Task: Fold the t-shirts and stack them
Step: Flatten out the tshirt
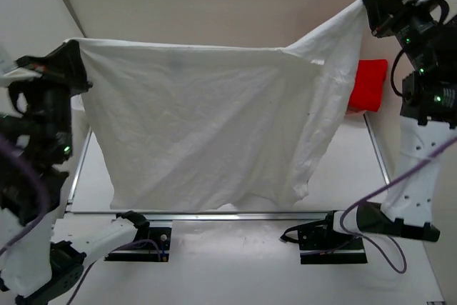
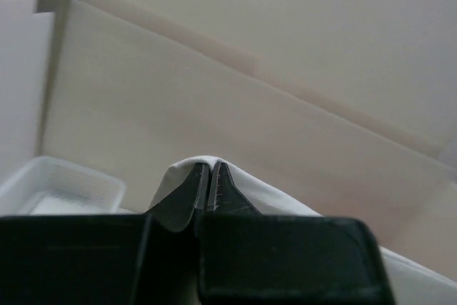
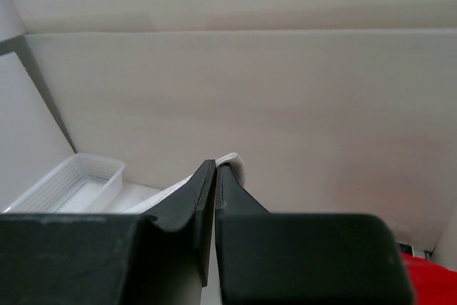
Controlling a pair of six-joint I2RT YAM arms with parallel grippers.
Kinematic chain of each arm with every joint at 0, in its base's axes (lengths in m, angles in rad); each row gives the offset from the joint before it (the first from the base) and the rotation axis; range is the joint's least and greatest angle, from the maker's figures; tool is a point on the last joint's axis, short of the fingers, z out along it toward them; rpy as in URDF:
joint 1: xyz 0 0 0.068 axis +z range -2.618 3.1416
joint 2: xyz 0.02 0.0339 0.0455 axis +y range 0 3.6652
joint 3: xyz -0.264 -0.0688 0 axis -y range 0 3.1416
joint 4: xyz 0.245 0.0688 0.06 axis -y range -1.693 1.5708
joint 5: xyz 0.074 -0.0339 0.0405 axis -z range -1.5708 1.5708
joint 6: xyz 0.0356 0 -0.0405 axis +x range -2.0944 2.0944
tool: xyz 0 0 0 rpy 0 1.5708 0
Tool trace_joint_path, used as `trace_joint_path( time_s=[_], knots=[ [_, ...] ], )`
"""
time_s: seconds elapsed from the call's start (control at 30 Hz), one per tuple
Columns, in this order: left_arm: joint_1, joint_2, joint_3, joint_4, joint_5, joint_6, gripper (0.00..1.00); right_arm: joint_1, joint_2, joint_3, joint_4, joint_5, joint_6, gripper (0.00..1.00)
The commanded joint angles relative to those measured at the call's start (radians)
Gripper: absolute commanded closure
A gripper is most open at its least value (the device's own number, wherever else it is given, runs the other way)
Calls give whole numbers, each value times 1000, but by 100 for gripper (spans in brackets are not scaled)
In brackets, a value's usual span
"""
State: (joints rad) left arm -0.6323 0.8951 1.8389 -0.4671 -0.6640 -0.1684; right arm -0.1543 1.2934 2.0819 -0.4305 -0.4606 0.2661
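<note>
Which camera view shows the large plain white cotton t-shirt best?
The top external view: the large plain white cotton t-shirt hangs spread out between the left claw and right claw, nearly whole. Each wrist view shows only a small fold of white cloth pinched in its claw.

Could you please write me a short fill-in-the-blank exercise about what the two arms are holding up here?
1. The t-shirt stretched out in the air is ____ in colour.
2. The left gripper and the right gripper are both shut on it, so it is held by ____ grippers.
3. The folded shirt lying behind it is ____.
Missing words: white; two; red.
</note>
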Motion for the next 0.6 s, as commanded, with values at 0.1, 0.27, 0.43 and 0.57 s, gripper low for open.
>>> trace_joint_path(
  time_s=[0.1,0.27,0.43,0.57],
  knots=[
    [564,244,-35,11,528,-147,100,-13,162,63,115,-36,24,100],
    [583,408,-54,114,661,-197,100,10,311,102,153,-6,5,100],
    [709,817,374,44,831,-262,100,4,561,378,215,0,74,100],
    [822,1087,783,-15,1030,-428,100,-24,589,426,273,13,46,100]
  ],
)
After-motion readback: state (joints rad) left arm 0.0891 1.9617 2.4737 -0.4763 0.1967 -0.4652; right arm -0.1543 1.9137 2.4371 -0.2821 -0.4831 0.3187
